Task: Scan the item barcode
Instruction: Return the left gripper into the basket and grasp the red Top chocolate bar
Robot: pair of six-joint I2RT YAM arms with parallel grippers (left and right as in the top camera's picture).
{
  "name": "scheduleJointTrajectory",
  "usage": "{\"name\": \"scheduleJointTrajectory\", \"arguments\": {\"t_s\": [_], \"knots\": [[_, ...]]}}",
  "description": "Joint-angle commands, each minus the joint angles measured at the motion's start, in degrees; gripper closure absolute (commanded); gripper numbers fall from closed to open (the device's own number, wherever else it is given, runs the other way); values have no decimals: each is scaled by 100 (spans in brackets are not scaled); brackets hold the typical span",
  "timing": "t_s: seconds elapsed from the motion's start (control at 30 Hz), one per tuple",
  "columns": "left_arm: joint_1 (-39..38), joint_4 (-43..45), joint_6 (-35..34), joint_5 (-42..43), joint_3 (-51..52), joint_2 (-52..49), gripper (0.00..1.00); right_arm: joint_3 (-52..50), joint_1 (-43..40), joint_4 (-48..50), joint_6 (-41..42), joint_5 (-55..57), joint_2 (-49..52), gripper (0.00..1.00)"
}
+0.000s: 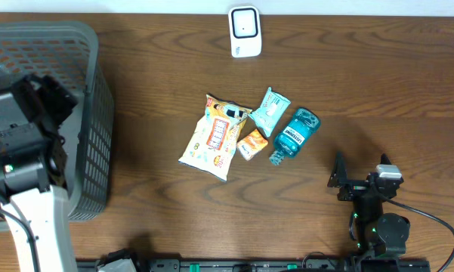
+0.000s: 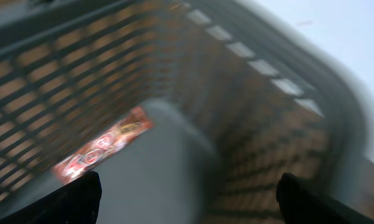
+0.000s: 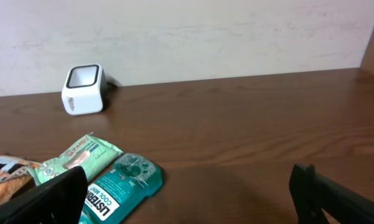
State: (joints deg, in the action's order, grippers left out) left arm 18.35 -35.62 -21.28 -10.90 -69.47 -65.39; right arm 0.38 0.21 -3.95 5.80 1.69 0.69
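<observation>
Left claw [image 2: 190, 200]: spread wide inside the basket [image 1: 97, 143] at the left edge of the table [image 1: 385, 83]; pinching nothing; blurry picture
Right claw [image 3: 190, 196]: spread wide, low near the front right corner; pinching nothing
Red packet [image 2: 102, 149]: flat on the basket floor; below the left claw, not touching it
Scanner [image 1: 245, 30]: at the middle of the back edge
Things to scan: snack bag [image 1: 211, 140], orange packet [image 1: 251, 143], green packet [image 1: 271, 111] and blue bottle [image 1: 294, 134]; bunched in the middle of the table; orange packet touching the snack bag
Step, as a guess: red packet likely done; next, one thing to pick from the bunch
Could go wrong: two things grabbed at once, because packed so close; bottle slipping or rolling, because round and smooth; no beep, because barcode turned away from the scanner; left arm bumping the basket rim on the way out, because of the high walls around it
</observation>
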Motion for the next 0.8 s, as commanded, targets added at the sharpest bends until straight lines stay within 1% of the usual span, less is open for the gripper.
{"name": "scheduleJointTrajectory", "arguments": {"t_s": [0.0, 0.07, 0.13, 0.23, 0.3, 0.43, 0.63, 0.77], "knots": [[533, 225, -219, -31, 455, -302, 10, -7, -107, -20, -55, -11, -35, 1], [776, 498, -151, -31, 719, -420, 10, -7, -107, -20, -55, -13, -35, 1], [944, 837, 70, -28, 999, -540, 10, -7, -107, -20, -55, -13, -35, 1], [1091, 1423, 850, -28, 1394, -796, 10, -7, -107, -20, -55, -13, -35, 1], [1156, 1790, 1220, -26, 1633, -1014, 10, -7, -107, -20, -55, -11, -35, 1], [1231, 2203, 1421, -9, 1840, -1574, 4, -7, -107, -20, -55, -11, -35, 1], [1355, 2586, 1432, -9, 1840, -2385, 4, -7, -107, -20, -55, -11, -35, 1], [1379, 2782, 1742, -9, 1840, -2765, 4, -7, -107, -20, -55, -11, -35, 1]]}}
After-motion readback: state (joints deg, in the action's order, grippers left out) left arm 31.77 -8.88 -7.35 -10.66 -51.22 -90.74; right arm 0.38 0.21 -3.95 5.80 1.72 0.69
